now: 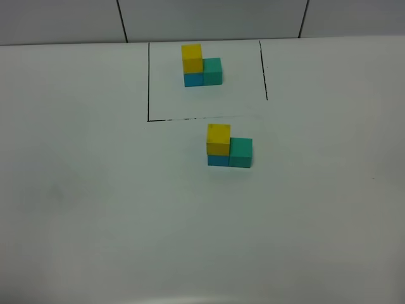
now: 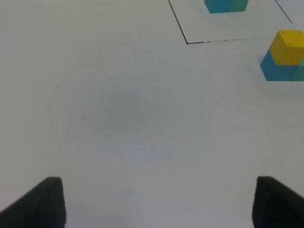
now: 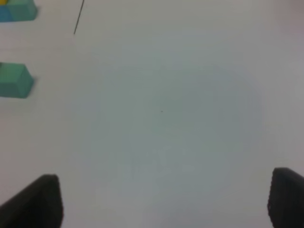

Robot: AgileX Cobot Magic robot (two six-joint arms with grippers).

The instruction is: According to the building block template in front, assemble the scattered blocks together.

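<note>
The job looks finished from where I stand. Inside the black frame at the far side of the surface (image 1: 76, 190) sits the template (image 1: 202, 64): yellow on blue, teal alongside. Just in front of the frame, the loose blocks (image 1: 229, 146) now make the same shape: the yellow cube (image 1: 218, 139) sits on the blue cube (image 1: 218, 159), and the teal cube (image 1: 240, 152) touches them on the same side as in the template. Both arms are well clear. The left claw (image 2: 156, 202) stands open over bare surface, holding nothing, and the right claw (image 3: 164, 202) is likewise spread wide and empty. I see nothing left to place.
</note>
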